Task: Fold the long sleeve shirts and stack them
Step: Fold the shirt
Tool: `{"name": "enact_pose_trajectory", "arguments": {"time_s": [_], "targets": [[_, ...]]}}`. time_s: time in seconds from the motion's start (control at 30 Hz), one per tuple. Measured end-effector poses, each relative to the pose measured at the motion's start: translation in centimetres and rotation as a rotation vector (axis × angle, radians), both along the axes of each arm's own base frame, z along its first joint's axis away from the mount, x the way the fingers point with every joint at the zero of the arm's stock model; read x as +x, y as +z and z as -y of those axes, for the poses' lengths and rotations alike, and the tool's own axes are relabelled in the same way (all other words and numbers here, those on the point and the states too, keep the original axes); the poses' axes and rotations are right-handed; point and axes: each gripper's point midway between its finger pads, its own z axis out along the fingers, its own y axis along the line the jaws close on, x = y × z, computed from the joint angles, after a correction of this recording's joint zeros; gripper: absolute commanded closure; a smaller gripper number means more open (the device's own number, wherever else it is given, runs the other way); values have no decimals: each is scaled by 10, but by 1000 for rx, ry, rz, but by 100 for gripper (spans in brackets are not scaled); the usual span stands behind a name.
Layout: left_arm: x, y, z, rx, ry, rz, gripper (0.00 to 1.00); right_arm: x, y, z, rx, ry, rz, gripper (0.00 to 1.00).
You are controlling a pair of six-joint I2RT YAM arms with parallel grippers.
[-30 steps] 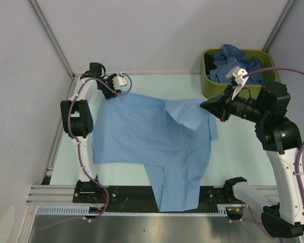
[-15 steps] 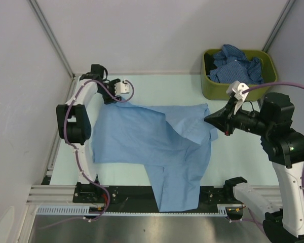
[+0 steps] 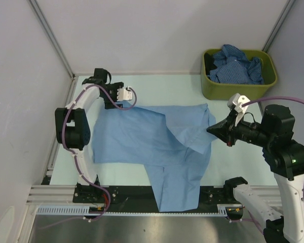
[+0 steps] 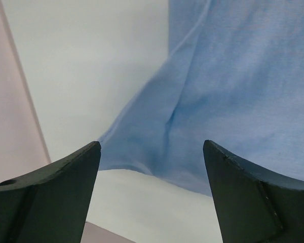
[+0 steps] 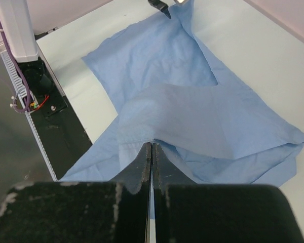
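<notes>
A pale green tabletop (image 3: pixel 157 83) between white walls (image 3: pixel 157 35) carries one light blue shirt (image 3: pixel 137 136), spread out, and one green bin (image 3: pixel 211 87) of heaped darker shirts (image 3: pixel 238 66), number unclear. The left gripper (image 3: pixel 124 94) gapes above the light blue shirt's far left corner; the right gripper (image 3: pixel 212 130) pinches its right side.

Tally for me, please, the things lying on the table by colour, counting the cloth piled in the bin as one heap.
light blue shirt: 1
dark blue cloth heap: 1 (separate shirts cannot be told apart)
olive-green bin: 1
Total: 3
</notes>
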Motion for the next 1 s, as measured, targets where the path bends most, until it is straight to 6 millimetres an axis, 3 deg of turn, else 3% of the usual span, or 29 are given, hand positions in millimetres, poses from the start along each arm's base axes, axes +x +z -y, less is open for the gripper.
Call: {"name": "enact_pose_trajectory", "arguments": {"time_s": [0.2,0.33,0.43,0.47,0.57,0.6,0.67,1.0], "targets": [[25,22,5,22,-48,108,13,0,-4,1,-9,-3,-9,100],[45,19,7,75,-89,152,18,2,-5,1,-12,-4,-14,100],[56,-4,4,130,-105,132,33,4,-6,1,-14,-7,-19,100],[59,-14,2,152,-110,117,50,4,-7,1,-15,-8,-22,100],[62,-35,-7,212,-112,59,80,7,-8,1,-19,-14,-26,100],[63,-38,-9,226,-109,48,85,7,-8,1,-20,-15,-27,100],[57,-42,-16,253,-111,13,100,9,-8,2,-23,-22,-28,100],[2,-26,-51,272,-28,-80,100,16,-10,2,-24,-37,-38,100]]}}
